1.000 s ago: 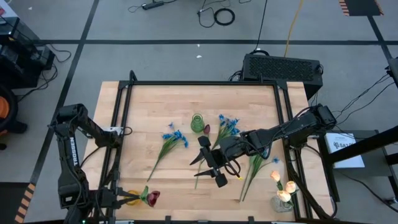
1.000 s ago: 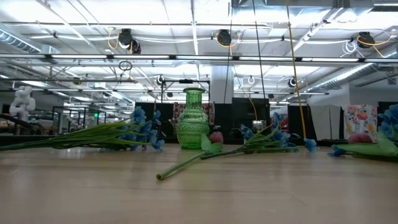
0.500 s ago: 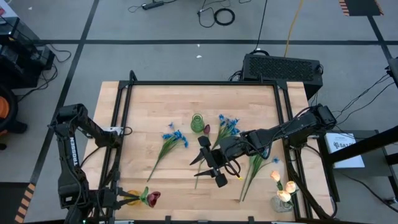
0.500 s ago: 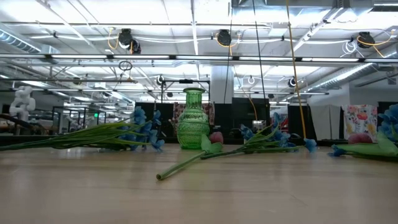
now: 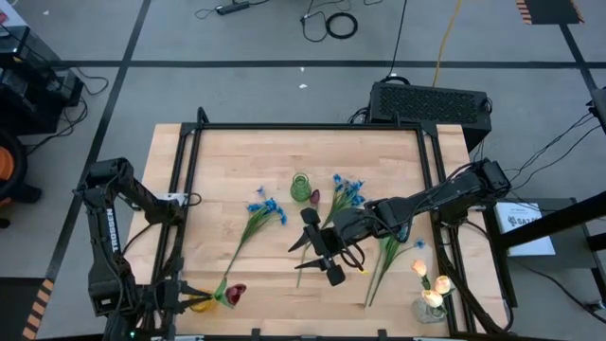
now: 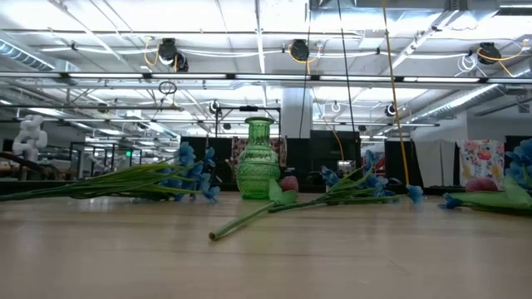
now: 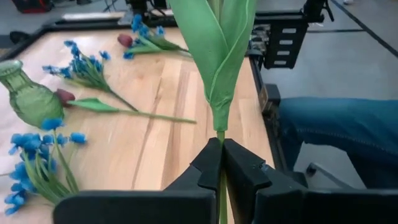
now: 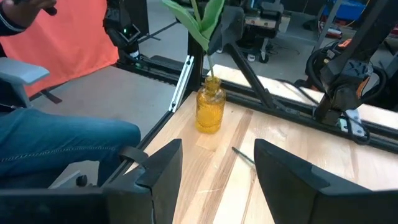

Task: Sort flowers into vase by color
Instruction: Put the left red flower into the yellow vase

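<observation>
My left gripper (image 5: 187,301) (image 7: 221,144) at the table's near left corner is shut on a dark red tulip (image 5: 235,293), which stands over an amber vase (image 5: 200,303) (image 8: 210,109). My right gripper (image 5: 317,260) (image 8: 217,148) hangs open and empty above the table's middle. Below it a second red tulip (image 5: 314,197) (image 6: 288,183) lies flat on the table. A green vase (image 5: 300,187) (image 6: 258,159) stands behind it. Three bunches of blue flowers (image 5: 262,210) (image 5: 347,192) (image 5: 392,250) lie on the wood. Cream-yellow tulips (image 5: 431,284) stand in a clear vase at the near right. My left gripper pinches the red tulip's thin green stem (image 7: 220,134) between its two fingers, just below the leaves (image 7: 217,50). The fingers come about level from the table's left side. The tulip stands nearly upright, and its stem's lower end goes into the amber vase's mouth (image 8: 211,81).
A black frame rail (image 5: 312,126) runs round the table. A person in blue jeans (image 8: 62,143) (image 7: 336,127) sits close to the near left corner. Bare wood (image 5: 275,275) lies between the amber vase and the middle.
My left gripper has shifted a little with the red tulip: the bloom now stands slightly farther from the near edge than before. My right gripper has kept still.
</observation>
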{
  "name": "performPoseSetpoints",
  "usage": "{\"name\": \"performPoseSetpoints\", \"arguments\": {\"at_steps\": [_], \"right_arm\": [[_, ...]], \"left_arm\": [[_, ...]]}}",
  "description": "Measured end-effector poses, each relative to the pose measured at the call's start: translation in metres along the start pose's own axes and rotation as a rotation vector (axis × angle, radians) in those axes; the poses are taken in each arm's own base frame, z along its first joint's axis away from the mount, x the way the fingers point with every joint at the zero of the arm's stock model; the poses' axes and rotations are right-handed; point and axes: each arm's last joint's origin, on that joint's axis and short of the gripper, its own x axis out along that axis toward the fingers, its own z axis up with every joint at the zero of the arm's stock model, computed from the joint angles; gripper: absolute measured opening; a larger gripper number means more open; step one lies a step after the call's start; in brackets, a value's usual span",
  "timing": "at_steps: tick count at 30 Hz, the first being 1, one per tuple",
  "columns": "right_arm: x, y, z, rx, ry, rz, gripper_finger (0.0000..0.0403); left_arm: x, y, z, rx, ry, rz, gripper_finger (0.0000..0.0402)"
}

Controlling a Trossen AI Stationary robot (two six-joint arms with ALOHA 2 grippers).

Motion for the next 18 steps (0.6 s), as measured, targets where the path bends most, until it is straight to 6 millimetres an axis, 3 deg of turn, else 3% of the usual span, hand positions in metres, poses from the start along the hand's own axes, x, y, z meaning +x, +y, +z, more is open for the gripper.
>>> {"name": "performPoseSetpoints", "arguments": {"at_steps": [4,13,18], "right_arm": [[0.0043,-0.0001,-0.0044,0.001,0.018,0.001,0.0192],[0.0042,-0.0001,-0.0037,0.001,0.011,0.000,0.0192],[0.0107,-0.0003,-0.0057,0.000,-0.010,0.000,0.0192]], "left_arm": [[-0.0026,0.0035,0.0020,-0.053,0.040,-0.017,0.0044],[-0.0036,0.0032,0.0004,-0.074,0.133,-0.058,0.0165],[-0.0047,0.0041,0.0008,-0.075,0.158,-0.070,0.0204]]}}
